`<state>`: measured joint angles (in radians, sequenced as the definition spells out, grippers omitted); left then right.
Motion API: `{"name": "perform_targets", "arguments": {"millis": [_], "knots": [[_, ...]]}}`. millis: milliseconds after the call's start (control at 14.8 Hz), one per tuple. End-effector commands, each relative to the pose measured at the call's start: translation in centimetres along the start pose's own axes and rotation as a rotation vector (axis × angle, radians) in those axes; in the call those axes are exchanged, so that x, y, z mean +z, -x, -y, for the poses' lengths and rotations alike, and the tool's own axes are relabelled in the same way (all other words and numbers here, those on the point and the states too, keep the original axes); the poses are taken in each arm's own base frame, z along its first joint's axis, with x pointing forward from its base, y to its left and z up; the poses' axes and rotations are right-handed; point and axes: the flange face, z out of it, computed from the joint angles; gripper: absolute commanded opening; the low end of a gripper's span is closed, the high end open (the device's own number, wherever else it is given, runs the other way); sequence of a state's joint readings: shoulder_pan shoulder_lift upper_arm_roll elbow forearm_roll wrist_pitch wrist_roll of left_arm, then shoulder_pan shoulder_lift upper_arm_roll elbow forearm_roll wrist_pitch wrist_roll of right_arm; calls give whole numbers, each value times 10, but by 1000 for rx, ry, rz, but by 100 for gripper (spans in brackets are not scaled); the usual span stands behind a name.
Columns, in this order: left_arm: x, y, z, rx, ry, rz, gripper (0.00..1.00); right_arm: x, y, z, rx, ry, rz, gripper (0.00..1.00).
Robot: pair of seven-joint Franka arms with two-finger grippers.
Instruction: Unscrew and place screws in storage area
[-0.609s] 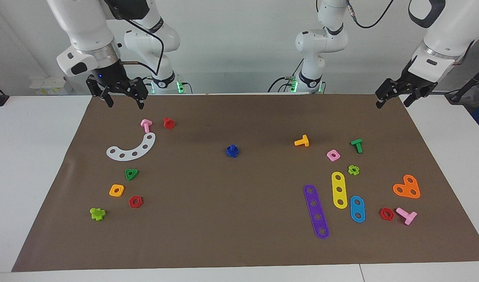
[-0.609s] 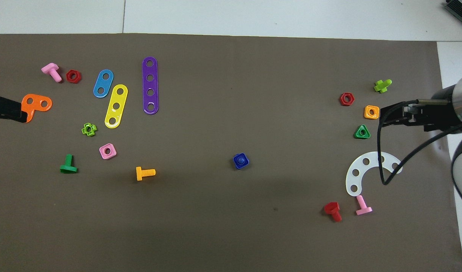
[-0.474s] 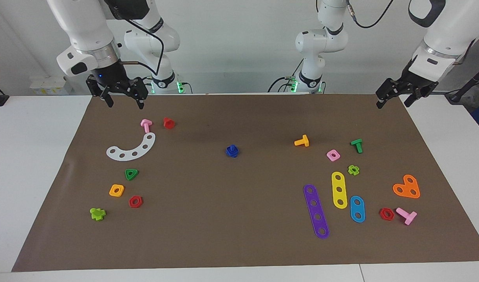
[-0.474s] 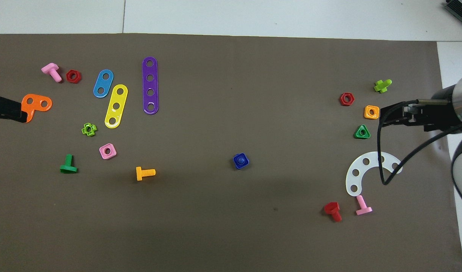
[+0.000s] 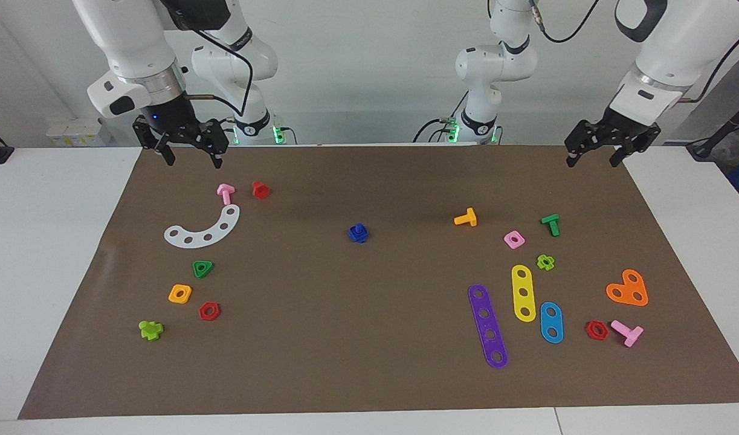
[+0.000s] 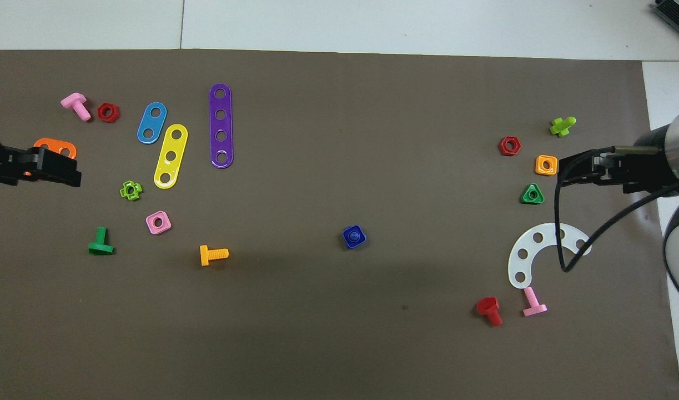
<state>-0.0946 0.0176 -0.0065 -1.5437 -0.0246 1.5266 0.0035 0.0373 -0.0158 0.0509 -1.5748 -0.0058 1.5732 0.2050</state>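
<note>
Bright, even light; soft shadows

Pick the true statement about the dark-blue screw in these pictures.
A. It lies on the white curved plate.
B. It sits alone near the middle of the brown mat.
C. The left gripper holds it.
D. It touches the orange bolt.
B: the dark-blue screw sits by itself mid-mat, apart from the orange bolt and the white curved plate, with neither the left gripper nor the right gripper at it.

No readable text, labels, brands, numbers or signs anywhere in either view. Nothing printed on the brown mat (image 5: 369,362), on the coloured toy pieces, or on the white arm casings.
</note>
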Motion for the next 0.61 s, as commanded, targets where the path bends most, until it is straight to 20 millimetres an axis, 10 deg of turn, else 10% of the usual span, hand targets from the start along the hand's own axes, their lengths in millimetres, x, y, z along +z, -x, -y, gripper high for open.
{"name": "perform_targets", "arguments": {"millis": [0,542], "knots": [[30,9,-62,48,3,24,92,1,1,-2,-23,-25,4,100],[132,-3,-247,-217,71,-29,92,1,2,-2,-23,-25,5,100]]}}
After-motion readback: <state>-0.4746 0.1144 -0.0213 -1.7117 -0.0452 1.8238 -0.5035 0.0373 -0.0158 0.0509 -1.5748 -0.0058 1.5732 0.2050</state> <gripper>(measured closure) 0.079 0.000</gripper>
